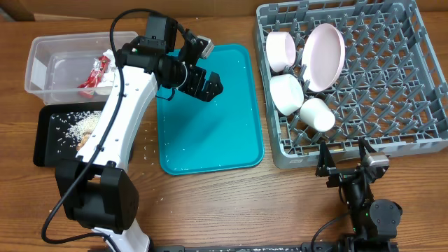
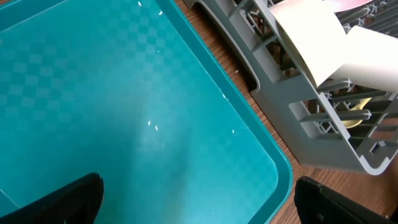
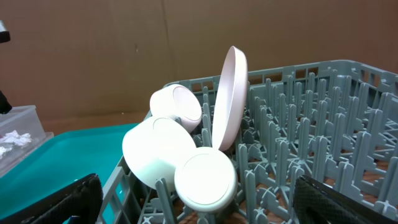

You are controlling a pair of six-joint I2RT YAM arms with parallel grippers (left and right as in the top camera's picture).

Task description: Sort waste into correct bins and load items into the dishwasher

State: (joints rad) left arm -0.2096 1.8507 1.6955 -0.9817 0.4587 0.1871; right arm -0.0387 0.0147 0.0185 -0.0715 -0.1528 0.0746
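Left gripper (image 1: 208, 87) spread wide, empty, above teal plastic serving tray (image 1: 231, 150).
Right gripper (image 1: 343, 164) also released, beside grey lattice dish rack (image 1: 420, 133) on wood-grain table (image 1: 210, 206); cardboard wall (image 3: 93, 50) behind.

Glossy teal plastic tray (image 1: 210, 150), grey plastic rack (image 1: 392, 84), wood-grain table (image 1: 231, 203), clear plastic tub (image 1: 42, 66)

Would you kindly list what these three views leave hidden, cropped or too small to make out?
- Black tray, overhead: left arm covers its right end.
- Clear tub, overhead: the same arm hides its right end.
- Dish rack, left wrist: cropped at right edge.
- Pale yellow thing, left wrist: behind the rack's lattice, unidentifiable.
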